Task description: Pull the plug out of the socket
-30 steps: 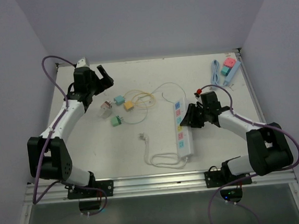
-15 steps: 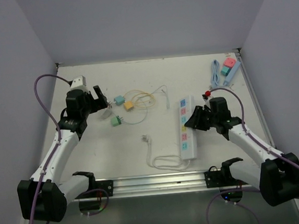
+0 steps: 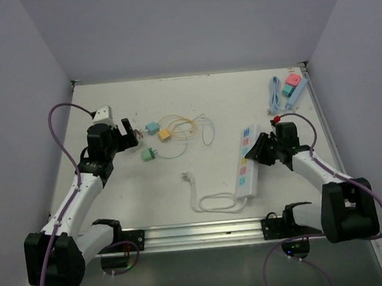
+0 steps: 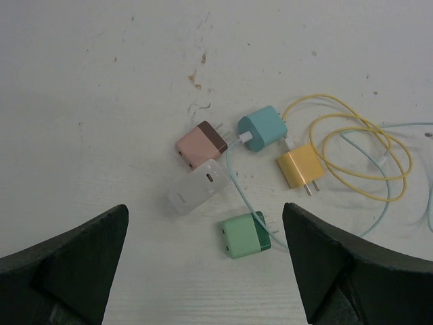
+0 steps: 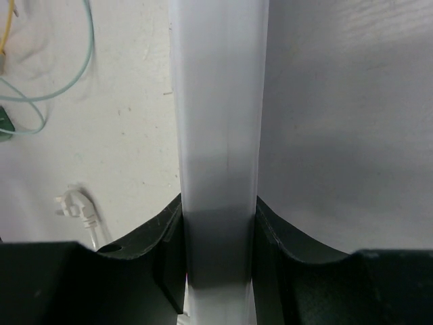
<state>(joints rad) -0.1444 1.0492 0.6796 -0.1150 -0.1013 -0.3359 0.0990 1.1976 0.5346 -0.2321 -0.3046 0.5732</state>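
Note:
The white power strip (image 3: 247, 159) with coloured sockets lies tilted on the table at the right. No plug shows in its sockets. My right gripper (image 3: 262, 149) is shut on the strip's side; in the right wrist view the strip (image 5: 218, 101) runs up between my fingers (image 5: 218, 217). Its own plug (image 3: 184, 176) and coiled cord (image 3: 216, 202) lie loose. My left gripper (image 3: 128, 132) is open and empty above loose chargers: pink (image 4: 201, 143), white (image 4: 197, 188), green (image 4: 245, 234), teal (image 4: 263, 128) and yellow (image 4: 298, 167).
Yellow and pale green thin cables (image 3: 186, 126) loop beside the chargers. A blue cable (image 3: 275, 92) and pink, teal and blue blocks (image 3: 293, 86) sit at the back right corner. Walls close in the table on three sides.
My right gripper has carried the power strip to the right and turned it; its cord followed. My left arm has drawn back from the far left corner to hover by the chargers.

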